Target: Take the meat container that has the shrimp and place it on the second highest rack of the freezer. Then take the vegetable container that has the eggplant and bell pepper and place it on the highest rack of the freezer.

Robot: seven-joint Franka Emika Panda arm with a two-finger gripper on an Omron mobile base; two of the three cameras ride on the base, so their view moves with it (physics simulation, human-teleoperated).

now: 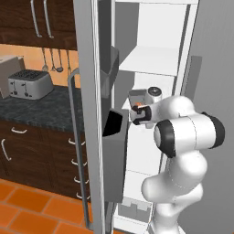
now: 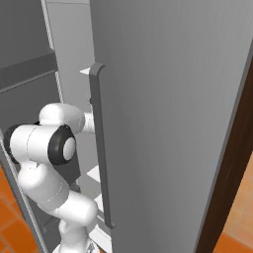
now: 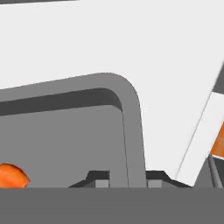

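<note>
White freezer (image 1: 151,59) interior surrounds my reach, its door swung open. My gripper (image 3: 127,178) is clamped on the grey rim of the meat container (image 3: 65,131), one fingertip either side of its wall, with the orange shrimp (image 3: 12,176) lying low inside.

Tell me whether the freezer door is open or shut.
Open. The freezer shows its white interior and shelves in the left base view, its door stands swung outward edge-on, and the arm reaches inside.
</note>
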